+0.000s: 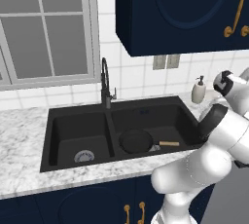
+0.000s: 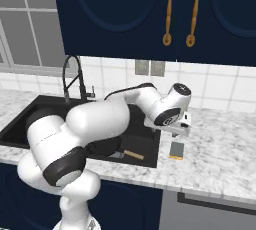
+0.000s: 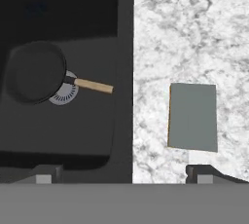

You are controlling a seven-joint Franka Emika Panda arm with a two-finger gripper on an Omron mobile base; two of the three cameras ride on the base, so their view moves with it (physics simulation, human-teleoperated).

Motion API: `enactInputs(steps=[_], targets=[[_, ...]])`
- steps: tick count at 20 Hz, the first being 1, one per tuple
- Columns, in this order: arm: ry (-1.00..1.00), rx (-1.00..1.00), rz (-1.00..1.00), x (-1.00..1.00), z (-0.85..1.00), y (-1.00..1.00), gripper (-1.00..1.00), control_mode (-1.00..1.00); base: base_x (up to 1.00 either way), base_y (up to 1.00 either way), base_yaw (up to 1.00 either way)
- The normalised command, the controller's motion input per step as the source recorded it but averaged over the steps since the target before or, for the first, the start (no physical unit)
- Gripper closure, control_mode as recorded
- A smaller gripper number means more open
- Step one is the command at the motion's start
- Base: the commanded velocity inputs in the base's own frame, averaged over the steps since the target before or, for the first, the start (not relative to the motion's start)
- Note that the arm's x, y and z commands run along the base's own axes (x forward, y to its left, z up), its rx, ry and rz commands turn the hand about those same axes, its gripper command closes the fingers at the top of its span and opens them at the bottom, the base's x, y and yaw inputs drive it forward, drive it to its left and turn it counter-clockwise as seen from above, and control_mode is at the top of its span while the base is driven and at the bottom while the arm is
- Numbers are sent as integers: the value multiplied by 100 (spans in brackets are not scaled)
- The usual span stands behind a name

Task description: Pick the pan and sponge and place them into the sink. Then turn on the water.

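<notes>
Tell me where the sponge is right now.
The sponge lies flat on the marble counter just right of the sink, scouring side up, below the open end effector.

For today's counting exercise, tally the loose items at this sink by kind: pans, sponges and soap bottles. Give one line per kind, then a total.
Pans: 1, the pan lying in the sink
Sponges: 1, the sponge on the counter
Soap bottles: 1, the soap bottle by the wall
Total: 3
</notes>
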Motion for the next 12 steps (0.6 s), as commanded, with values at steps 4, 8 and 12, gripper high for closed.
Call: enactInputs(steps=[4, 8, 12], targets=[[2, 1, -4, 7, -36, -24, -100, -100, 0, 0, 0], [0, -4, -6, 16, -44, -1, -100, -100, 0, 0, 0], [0, -12, -1, 1, -34, 4, -100, -100, 0, 0, 0]])
